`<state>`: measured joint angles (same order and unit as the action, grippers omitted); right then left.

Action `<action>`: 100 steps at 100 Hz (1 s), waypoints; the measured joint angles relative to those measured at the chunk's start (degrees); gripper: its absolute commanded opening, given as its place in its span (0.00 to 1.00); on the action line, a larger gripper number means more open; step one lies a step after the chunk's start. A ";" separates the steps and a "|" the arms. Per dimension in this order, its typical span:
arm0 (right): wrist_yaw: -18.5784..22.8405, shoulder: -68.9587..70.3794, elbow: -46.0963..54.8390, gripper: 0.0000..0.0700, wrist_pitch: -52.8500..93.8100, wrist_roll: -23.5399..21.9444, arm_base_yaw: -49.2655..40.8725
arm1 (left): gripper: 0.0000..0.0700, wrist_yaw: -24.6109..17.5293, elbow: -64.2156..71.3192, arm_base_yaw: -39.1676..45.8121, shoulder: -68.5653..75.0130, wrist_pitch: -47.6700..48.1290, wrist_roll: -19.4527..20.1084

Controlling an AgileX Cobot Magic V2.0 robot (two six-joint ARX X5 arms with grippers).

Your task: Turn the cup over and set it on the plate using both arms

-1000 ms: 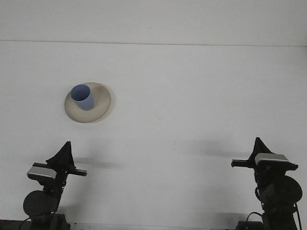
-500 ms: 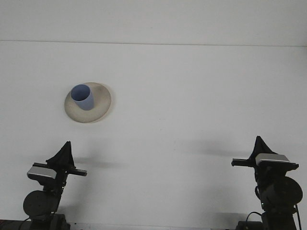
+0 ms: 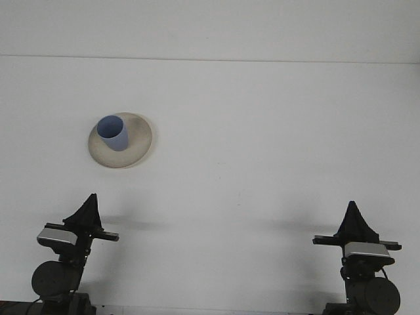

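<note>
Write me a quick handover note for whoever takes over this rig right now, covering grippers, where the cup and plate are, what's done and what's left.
Left gripper: at the near left edge, holding nothing.
Right gripper: at the near right edge, holding nothing.
Blue cup: standing open side up on the beige plate, far left of the white table.
Done: cup looks flipped and placed on the plate.
Left: apparently nothing but confirming the cup sits steady.

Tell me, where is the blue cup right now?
In the front view, the blue cup stands open end up on the beige plate, toward the plate's left part, on the left side of the white table, well ahead of the left hand.
</note>
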<state>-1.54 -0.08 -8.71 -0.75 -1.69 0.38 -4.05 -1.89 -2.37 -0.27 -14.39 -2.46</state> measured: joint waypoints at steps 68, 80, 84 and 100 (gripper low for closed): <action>0.00 0.22 7.87 0.00 -12.04 -0.02 0.00 | 0.02 0.00 0.00 0.00 -0.02 0.09 0.00; 0.00 0.22 7.87 0.00 -12.04 -0.02 0.00 | 0.02 0.00 0.00 0.00 -0.02 0.09 0.00; 0.00 0.22 7.87 0.00 -12.04 0.00 0.00 | 0.02 0.00 0.00 0.00 -0.02 0.09 0.00; 0.00 0.22 7.87 0.00 -12.04 -0.02 0.00 | 0.02 0.00 0.00 0.00 -0.02 0.09 0.00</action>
<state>-1.54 0.14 -0.84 -12.80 -1.72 0.38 -4.05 -1.89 -2.37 -0.30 -14.31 -2.46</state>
